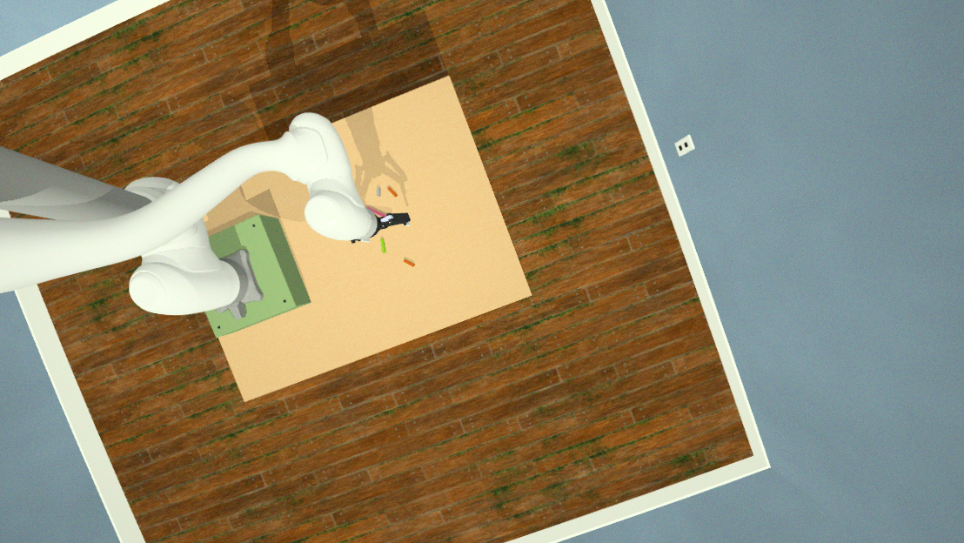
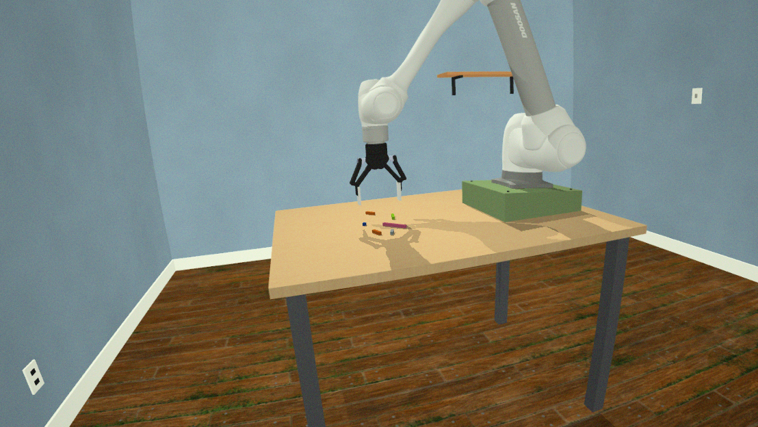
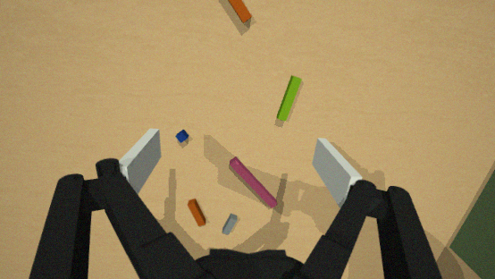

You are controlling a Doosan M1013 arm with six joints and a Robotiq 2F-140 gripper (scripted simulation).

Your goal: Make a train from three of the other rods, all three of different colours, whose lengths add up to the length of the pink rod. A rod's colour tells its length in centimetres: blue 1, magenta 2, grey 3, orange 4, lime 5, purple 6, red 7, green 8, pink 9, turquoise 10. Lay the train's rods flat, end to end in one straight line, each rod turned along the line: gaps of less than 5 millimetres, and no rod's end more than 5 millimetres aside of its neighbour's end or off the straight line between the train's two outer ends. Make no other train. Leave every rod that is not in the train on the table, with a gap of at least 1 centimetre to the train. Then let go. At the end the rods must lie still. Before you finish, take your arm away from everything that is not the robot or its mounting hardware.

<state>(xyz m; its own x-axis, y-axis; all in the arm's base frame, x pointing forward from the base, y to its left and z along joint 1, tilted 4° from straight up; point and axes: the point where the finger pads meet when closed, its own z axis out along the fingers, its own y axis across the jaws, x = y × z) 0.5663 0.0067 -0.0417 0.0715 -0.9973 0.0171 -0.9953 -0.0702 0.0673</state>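
My gripper [image 3: 239, 147] [image 2: 377, 197] is open and empty, hanging above the table over the rods. In the wrist view the pink rod [image 3: 253, 181] lies flat between my fingertips, slanted. A small blue rod [image 3: 181, 135] lies near my left fingertip. A lime rod [image 3: 289, 97] lies beyond the pink rod. One orange rod [image 3: 197, 212] and a short grey rod [image 3: 230, 224] lie close below the pink rod. A second orange rod [image 3: 239, 10] lies far off at the top edge. All rods lie apart from each other. In the exterior view the pink rod [image 2: 394, 225] lies under my gripper.
The green robot base block [image 2: 520, 198] stands on the table to the right of the rods; its corner shows in the wrist view [image 3: 477, 232]. The tan table top [image 1: 378, 236] reaches well past the rods on all sides.
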